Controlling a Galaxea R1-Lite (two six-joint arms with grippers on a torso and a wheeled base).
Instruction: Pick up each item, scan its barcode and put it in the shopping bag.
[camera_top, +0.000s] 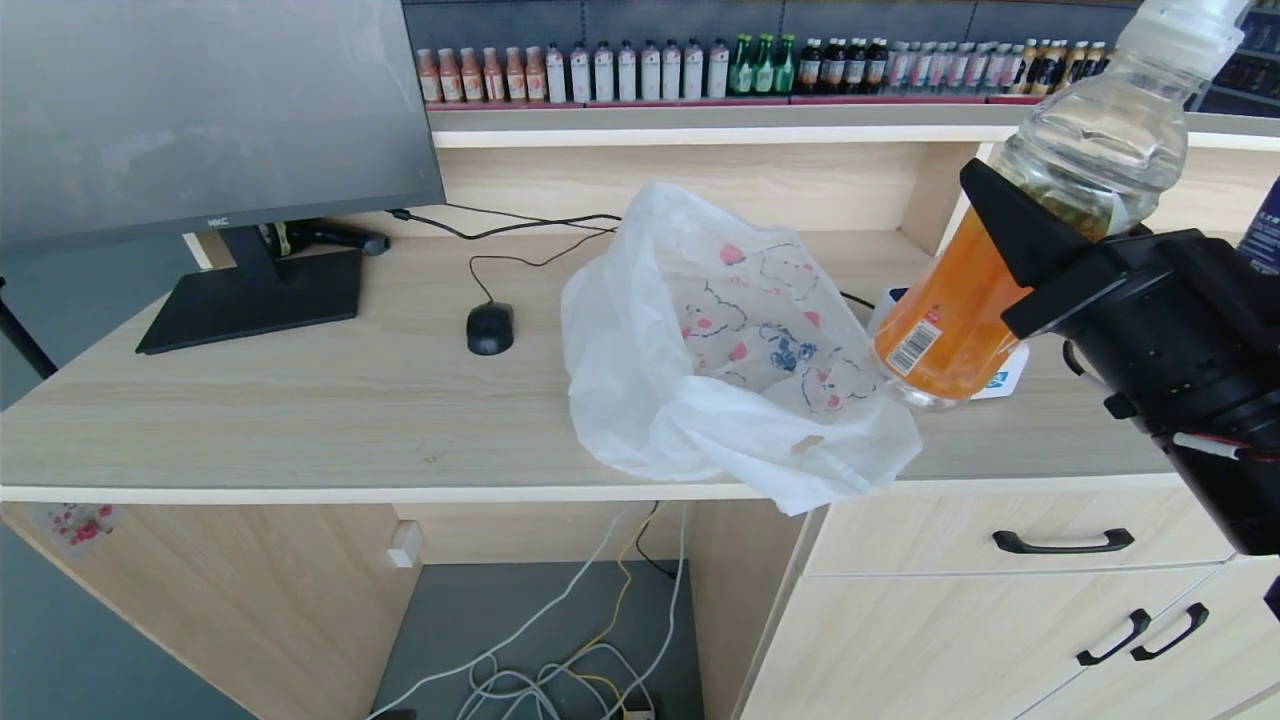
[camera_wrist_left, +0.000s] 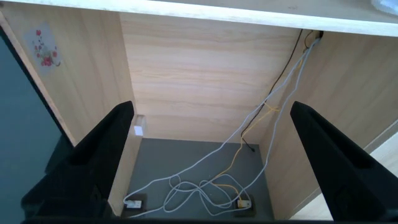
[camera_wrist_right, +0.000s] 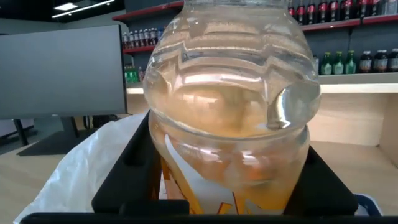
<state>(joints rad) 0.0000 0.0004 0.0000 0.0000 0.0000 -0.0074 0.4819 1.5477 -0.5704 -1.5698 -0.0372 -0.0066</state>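
My right gripper (camera_top: 1040, 235) is shut on a clear bottle with an orange label (camera_top: 1010, 230), held tilted in the air at the right, its base over the counter beside the bag. The barcode (camera_top: 913, 346) faces outward near the base. In the right wrist view the bottle (camera_wrist_right: 230, 118) sits between the black fingers (camera_wrist_right: 134, 180). A white shopping bag (camera_top: 720, 350) with cartoon prints lies open on the counter (camera_top: 300, 410), just left of the bottle's base. My left gripper (camera_wrist_left: 211, 155) stands open in front of the counter, facing the knee space and its cables.
A monitor (camera_top: 200, 110) stands at the back left, with a black mouse (camera_top: 490, 328) and a dark handheld device (camera_top: 320, 237) near its stand. A white-blue object (camera_top: 1005, 378) lies behind the bottle. Drawers (camera_top: 1060, 545) sit under the right side. Shelves of bottles (camera_top: 760, 68) line the back.
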